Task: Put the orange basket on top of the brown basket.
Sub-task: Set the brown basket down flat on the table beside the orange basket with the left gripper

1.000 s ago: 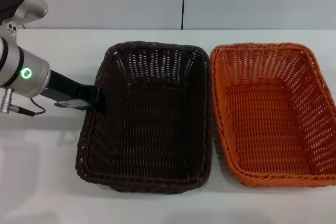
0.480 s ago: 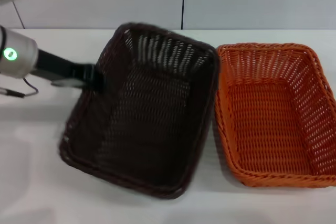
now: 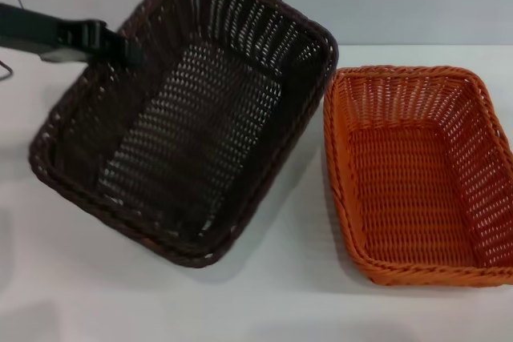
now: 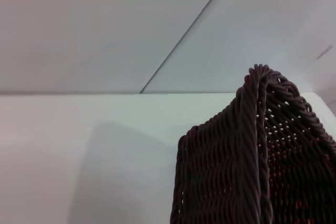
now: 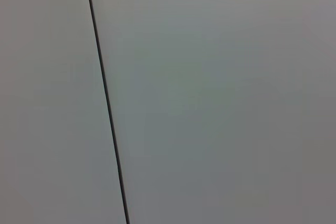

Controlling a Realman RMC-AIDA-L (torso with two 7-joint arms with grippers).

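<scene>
The dark brown rectangular woven wicker basket [image 3: 184, 110] is held off the white table [image 3: 272, 294], tilted and skewed, by the left gripper [image 3: 120, 44], which is clamped on its left rim so that one-sided support lets it hang askew. The bright orange rectangular woven wicker basket [image 3: 417, 174] rests flat just right of the brown basket, their near rims almost touching. Bare table is left in front of the brown basket. The right gripper is not seen.

a plain pale grey wall panel [image 5: 220, 98] fills nearly the whole right wrist view. 1 thin dark seam [image 5: 107, 108] crosses it, slightly tilted, with a narrower strip of the same grey panel [image 5: 47, 103] on its other side.
</scene>
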